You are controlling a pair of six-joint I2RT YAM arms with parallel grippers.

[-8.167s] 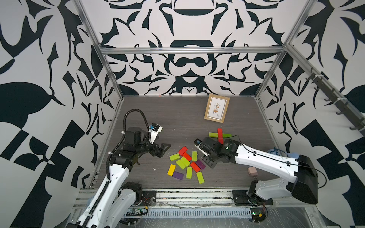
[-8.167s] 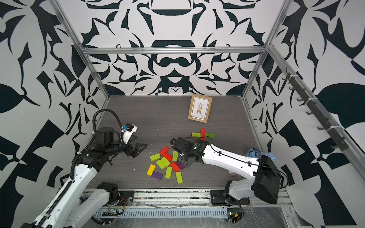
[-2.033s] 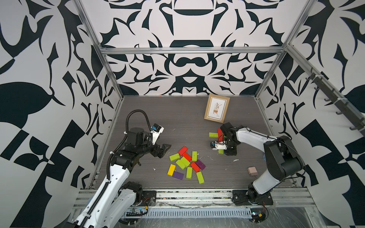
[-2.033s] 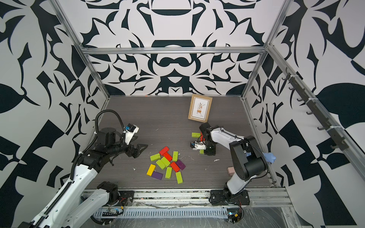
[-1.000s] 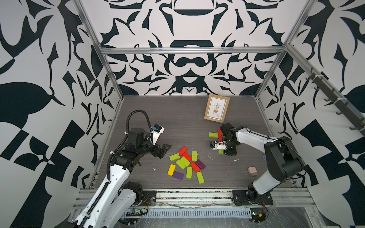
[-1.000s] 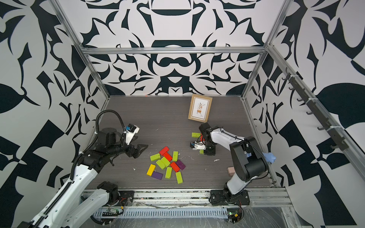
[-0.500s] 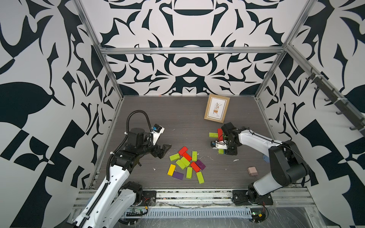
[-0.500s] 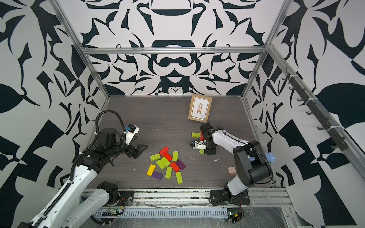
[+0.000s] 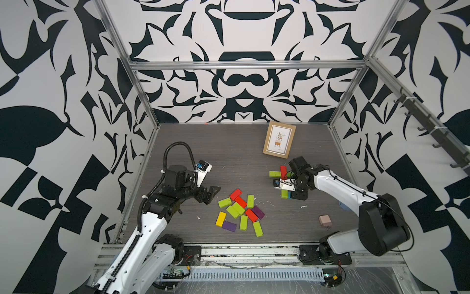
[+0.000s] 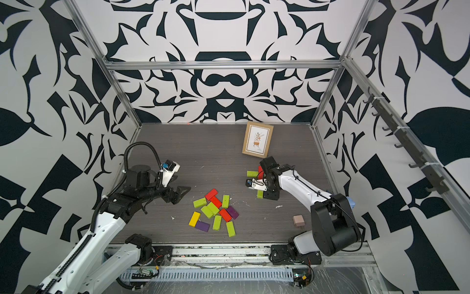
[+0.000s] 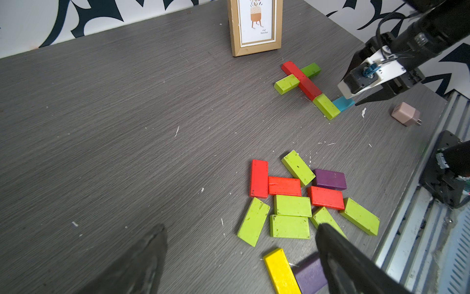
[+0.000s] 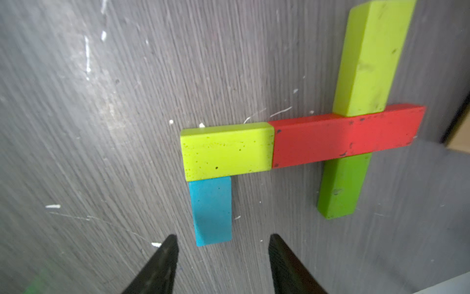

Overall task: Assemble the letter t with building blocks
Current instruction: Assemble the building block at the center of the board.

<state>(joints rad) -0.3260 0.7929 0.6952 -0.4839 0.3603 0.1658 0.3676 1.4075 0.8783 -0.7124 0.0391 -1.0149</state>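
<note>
Six building blocks form a figure on the table. Two red blocks end to end are crossed by a lime block (image 12: 368,58) and a darker green one (image 12: 340,185), and continued by another lime block (image 12: 226,150). A teal block (image 12: 212,210) lies flat against that one's side. My right gripper (image 12: 223,239) is open, its tips just short of the teal block and not touching it; in both top views it stands over the figure's near end (image 9: 295,195) (image 10: 269,195). The left gripper (image 11: 241,229) hangs open beside the loose pile of blocks (image 9: 240,212) (image 11: 292,205), holding nothing.
A framed picture (image 9: 279,139) stands behind the figure. A pale pink plug adapter (image 9: 325,221) lies at the front right. Patterned walls close in three sides, and a metal rail (image 9: 254,250) runs along the front edge.
The right gripper's jaws have parted at the figure's near end, where the teal block now lies free. The left arm has stayed put.
</note>
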